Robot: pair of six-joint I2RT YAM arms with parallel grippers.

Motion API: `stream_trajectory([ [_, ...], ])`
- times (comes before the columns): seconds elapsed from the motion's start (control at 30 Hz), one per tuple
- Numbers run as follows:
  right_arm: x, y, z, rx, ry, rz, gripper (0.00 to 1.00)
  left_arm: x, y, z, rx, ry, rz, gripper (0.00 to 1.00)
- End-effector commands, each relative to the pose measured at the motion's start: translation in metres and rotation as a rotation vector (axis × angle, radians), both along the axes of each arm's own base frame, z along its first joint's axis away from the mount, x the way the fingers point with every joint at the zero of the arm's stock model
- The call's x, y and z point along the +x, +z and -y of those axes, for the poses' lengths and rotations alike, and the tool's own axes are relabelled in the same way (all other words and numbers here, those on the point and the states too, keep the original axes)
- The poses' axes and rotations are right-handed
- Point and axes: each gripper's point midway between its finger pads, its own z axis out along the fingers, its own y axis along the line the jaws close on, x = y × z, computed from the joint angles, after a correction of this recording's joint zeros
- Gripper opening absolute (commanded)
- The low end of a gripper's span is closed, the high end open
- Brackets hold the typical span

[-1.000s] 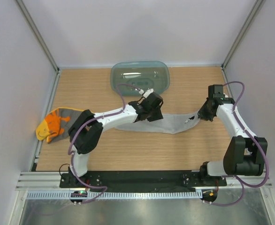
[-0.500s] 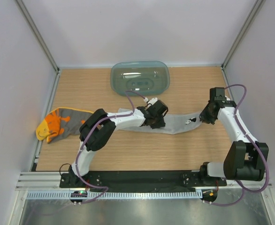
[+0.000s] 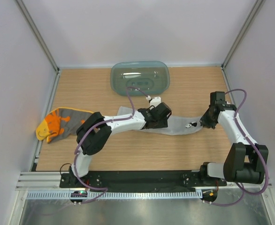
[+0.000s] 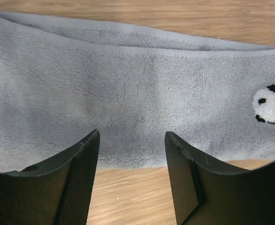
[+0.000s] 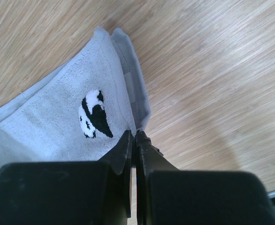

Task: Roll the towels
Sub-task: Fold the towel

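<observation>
Top external view: the grey towel (image 3: 179, 125) lies as a long folded strip across the middle of the table (image 3: 142, 152), with its panda mark (image 3: 191, 125) near the right end. The right gripper (image 5: 133, 137) is pinched tight on that end's edge, just beside the panda mark. The left gripper (image 4: 132, 136) sits over the strip's near edge with its fingers spread and gripping nothing. The yellow-orange towel (image 3: 57, 124) lies crumpled at the table's left edge, well apart — the teal tray (image 3: 162, 75) sits at the back.
</observation>
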Motion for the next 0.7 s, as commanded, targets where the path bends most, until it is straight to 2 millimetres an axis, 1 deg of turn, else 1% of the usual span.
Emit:
stream_trajectory([
  [0.0,0.007,0.004,0.0,0.002,-0.004,0.034,0.01,0.009,0.04,-0.015,0.019,0.012,0.095,0.58],
  [0.07,0.008,0.005,0.001,0.0,-0.003,0.035,0.01,0.002,0.048,-0.014,0.013,-0.007,0.104,0.55],
  [0.17,0.008,0.003,0.001,-0.003,-0.001,0.031,0.01,-0.012,0.043,-0.009,0.013,-0.054,0.081,0.52],
  [0.2,0.008,0.003,0.0,0.0,0.003,0.031,0.01,-0.017,0.037,-0.008,0.013,-0.063,0.061,0.51],
  [0.23,0.009,0.004,0.001,0.001,0.002,0.036,0.01,-0.02,0.026,-0.007,0.019,-0.057,0.04,0.5],
  [0.3,0.01,0.003,0.001,0.001,0.001,0.036,0.01,-0.025,0.016,-0.005,0.021,-0.054,0.014,0.46],
  [0.33,0.01,0.003,0.001,0.0,0.002,0.033,0.01,-0.028,0.007,-0.006,0.027,-0.048,-0.006,0.46],
  [0.4,0.01,0.002,0.0,0.002,0.003,0.032,0.01,-0.03,0.002,-0.003,0.011,-0.049,-0.016,0.43],
  [0.5,0.01,0.003,0.001,0.002,0.004,0.035,0.01,-0.034,-0.011,-0.003,0.019,-0.043,-0.036,0.41],
  [0.57,0.01,0.003,0.0,0.003,0.005,0.033,0.01,-0.033,-0.018,-0.005,0.031,-0.029,-0.037,0.4],
  [0.6,0.01,0.003,0.0,0.006,0.006,0.033,0.01,-0.032,-0.026,-0.007,0.046,-0.025,-0.041,0.4],
  [0.67,0.01,0.003,-0.001,0.008,0.009,0.034,0.01,-0.03,-0.031,-0.007,0.059,-0.021,-0.036,0.4],
])
